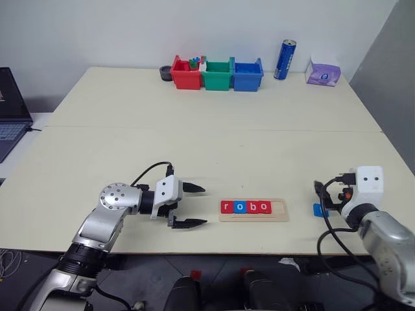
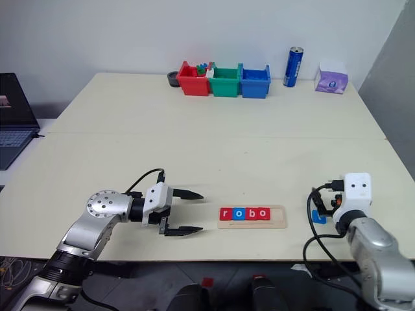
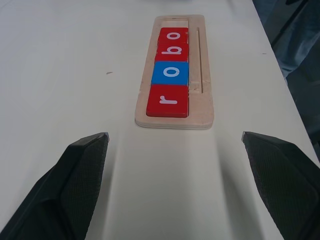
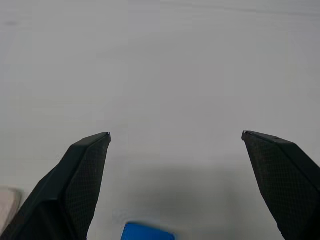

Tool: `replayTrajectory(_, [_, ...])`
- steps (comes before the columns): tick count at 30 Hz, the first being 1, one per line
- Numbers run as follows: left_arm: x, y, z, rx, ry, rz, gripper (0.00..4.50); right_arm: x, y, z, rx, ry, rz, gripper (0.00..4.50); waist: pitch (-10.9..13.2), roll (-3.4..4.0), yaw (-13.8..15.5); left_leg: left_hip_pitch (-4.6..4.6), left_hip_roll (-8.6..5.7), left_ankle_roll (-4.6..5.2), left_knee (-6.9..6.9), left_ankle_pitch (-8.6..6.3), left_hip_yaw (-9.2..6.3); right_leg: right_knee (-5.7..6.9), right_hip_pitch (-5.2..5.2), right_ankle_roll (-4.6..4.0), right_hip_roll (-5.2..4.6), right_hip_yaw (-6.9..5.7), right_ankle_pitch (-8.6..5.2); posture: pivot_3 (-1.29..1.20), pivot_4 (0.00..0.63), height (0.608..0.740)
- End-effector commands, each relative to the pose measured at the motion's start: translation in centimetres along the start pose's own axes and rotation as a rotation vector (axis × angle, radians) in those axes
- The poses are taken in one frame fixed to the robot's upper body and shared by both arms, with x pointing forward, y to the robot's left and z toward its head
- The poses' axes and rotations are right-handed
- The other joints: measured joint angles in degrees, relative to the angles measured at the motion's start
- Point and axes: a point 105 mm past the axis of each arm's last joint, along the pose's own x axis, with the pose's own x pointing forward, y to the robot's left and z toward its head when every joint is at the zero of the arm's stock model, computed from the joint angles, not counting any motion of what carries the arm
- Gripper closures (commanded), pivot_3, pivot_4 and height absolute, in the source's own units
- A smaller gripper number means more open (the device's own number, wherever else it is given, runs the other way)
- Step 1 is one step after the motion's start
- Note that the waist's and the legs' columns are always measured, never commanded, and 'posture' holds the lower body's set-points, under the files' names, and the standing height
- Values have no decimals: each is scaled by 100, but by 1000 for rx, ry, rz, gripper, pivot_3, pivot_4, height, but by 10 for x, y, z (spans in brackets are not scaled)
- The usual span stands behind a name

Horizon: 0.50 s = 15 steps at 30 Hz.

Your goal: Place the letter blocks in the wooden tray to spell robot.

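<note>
The wooden tray (image 1: 253,212) lay on the table (image 1: 214,142) straight ahead of the left gripper (image 1: 193,205), a short gap beyond its fingertips and on the line between them. That gripper's 2 black fingers stood wide apart with nothing between them, pointing along the tabletop at the tray's near end.

4 letter blocks (image 3: 170,70) sat in the tray, touching edge to edge and spelling r, o, b, o outward from the jaws. The red r (image 3: 168,100) was nearest the fingertips, then the blue o (image 3: 170,73), then the red b (image 3: 172,50), then the red o (image 3: 173,35) farthest. The tray's far end, past the last o, was bare wood, and a narrow groove ran lengthwise beside the row.

The right gripper (image 4: 176,137) also had its fingers spread wide, empty between the tips. The fifth tile, a blue block (image 4: 148,232), lay flat on the table just behind and below the gap between those fingertips, closer to the wrist than the tips, touching neither finger. Its letter could not be read. In the head view the same blue block (image 1: 320,209) lay beside the right wrist, well apart from the tray.

Far beyond both pairs of jaws, at the table's back edge, stood 3 bins (image 1: 217,73), red, green and blue, then a blue can (image 1: 284,59) and a purple tissue pack (image 1: 323,71).
</note>
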Motion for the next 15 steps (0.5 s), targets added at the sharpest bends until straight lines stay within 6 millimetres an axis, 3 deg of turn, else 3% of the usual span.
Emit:
replayTrajectory(1, [1, 2, 10, 45, -11, -2, 0, -14, 15, -4, -138, 60, 254, 32, 0, 0, 7, 0, -2, 0, -2, 0, 0, -2, 2, 0, -1, -1, 0, 0, 150, 740])
replayTrajectory(5, [2, 1, 10, 46, -11, -5, 0, -21, 7, -23, -305, 183, 376, 32, 6, -12, 9, -3, -2, 0, 1, 0, -3, -6, 5, 1, 4, -6, 0, 0, 150, 740])
replayTrajectory(15, [3, 1, 12, 52, -10, -10, 0, -5, -9, -26, -459, 220, 469, 32, 8, -14, 2, 4, -1, 0, 7, 0, 5, -1, 5, 4, 5, -1, 3, 0, 150, 740])
